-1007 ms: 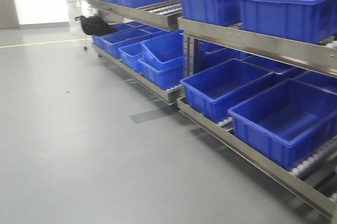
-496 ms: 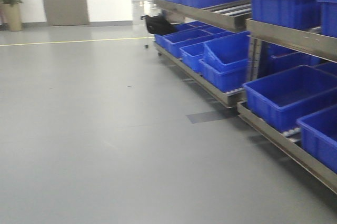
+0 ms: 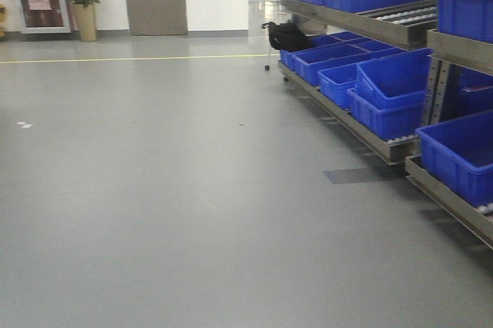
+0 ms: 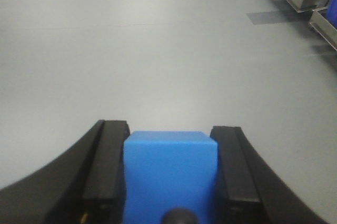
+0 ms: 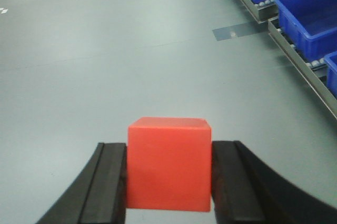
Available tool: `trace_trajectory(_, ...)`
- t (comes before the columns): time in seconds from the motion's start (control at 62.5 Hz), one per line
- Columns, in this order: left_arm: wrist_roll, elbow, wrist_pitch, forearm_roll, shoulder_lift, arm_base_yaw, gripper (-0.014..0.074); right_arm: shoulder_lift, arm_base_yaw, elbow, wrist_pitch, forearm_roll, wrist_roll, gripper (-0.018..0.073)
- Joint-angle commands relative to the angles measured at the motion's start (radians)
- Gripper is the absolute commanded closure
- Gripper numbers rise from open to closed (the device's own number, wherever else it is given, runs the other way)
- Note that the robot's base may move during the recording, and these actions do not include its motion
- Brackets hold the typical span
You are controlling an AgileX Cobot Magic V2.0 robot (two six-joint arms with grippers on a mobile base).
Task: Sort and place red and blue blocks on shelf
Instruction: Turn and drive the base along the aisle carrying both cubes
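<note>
While each gripper is closed on its own cube, the left gripper [image 4: 169,134] squeezing the blue block [image 4: 169,176] and the right gripper [image 5: 168,148] squeezing the red block [image 5: 168,163], the shelf [image 3: 354,24] stands well off to the right across bare floor [image 3: 192,189]. The likely trouble is a cube slipping out of its grip if the base jolts or swings sharply. Another is a cube ending up in one of the blue bins [image 3: 385,85] rather than on the rack.

Floor [image 3: 154,205] open left; shelf [image 3: 354,25], bins [image 3: 389,82] block right.
</note>
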Motion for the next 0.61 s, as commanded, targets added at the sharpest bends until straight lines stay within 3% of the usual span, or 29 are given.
trace_trajectory(0.0,0.000,-0.027,-0.074,0.009,-0.001,-0.002,0.0473,-0.007,-0.007,-0.027,-0.085,-0.007,-0.008,0.0511)
trace_trajectory(0.592,0.000,-0.027,-0.074,0.009,-0.001,-0.002,0.0473,-0.007,-0.007,-0.027,-0.082,-0.007,-0.008,0.0511)
